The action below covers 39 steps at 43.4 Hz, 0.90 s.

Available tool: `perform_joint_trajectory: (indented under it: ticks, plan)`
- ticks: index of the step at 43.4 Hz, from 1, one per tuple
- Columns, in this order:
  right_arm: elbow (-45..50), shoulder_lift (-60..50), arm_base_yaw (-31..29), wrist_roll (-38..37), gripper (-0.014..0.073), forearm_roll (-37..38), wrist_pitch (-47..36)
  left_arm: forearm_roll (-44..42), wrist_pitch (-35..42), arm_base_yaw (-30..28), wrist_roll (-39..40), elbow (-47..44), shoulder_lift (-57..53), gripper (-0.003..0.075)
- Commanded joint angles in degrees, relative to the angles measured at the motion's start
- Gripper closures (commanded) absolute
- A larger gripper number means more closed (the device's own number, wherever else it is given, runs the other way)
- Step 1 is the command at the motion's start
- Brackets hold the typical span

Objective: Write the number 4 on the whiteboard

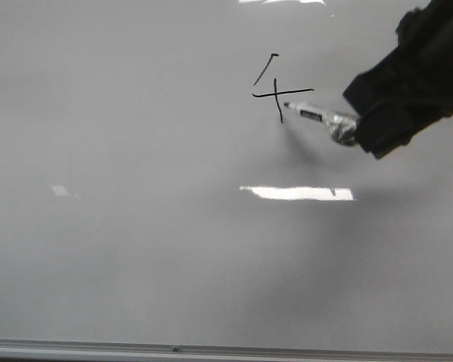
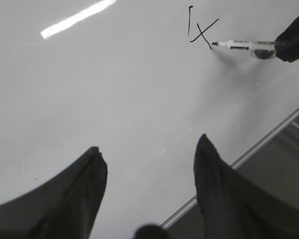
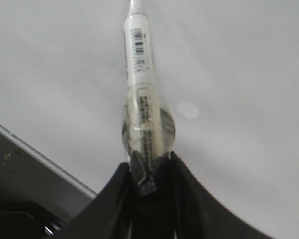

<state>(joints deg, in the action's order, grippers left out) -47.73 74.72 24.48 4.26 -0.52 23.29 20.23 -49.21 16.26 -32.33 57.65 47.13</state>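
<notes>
The whiteboard carries the number 4 toward one o'clock. The right gripper pinches the marker, tip by the vertical stroke's foot; the left gripper hangs spread. Writing looks finished; next, lift away.

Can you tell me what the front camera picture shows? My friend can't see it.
A black robot gripper holds a white marker with its tip beside a thin black number 4 drawn on a big shiny whiteboard.

White barcoded marker, tape-wrapped rear end
</notes>
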Motion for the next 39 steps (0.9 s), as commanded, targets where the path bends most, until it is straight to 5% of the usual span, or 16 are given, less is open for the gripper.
perform_joint_trajectory:
  ticks: [1, 11, 19, 26, 39]
  plan:
    - [-1.8, -7.4, 0.0, 0.5, 0.0662, -0.4, -0.8, 2.8, 3.2, 0.2, -0.2, 1.7, 0.7, 0.0331]
    - [-1.8, -19.3, 0.0, 10.5, 0.0662, -2.3, 14.0, 5.3, -3.6, 7.8, -6.0, 7.5, 8.7, 0.0321]
    - [-1.8, -24.9, 0.0, 32.7, 0.0662, -13.3, 29.0, 4.5, -3.5, 17.9, -8.0, 13.0, 16.9, 0.0220]
    - [-1.8, -26.0, 0.0, 49.5, 0.0662, -26.8, 35.9, 3.3, -3.8, 27.5, -12.0, 17.5, 25.3, 0.0214]
    - [-1.8, -25.8, 0.0, 52.0, 0.0662, -29.4, 35.2, 3.2, -7.3, 39.1, -15.1, 23.4, 37.3, 0.0216]
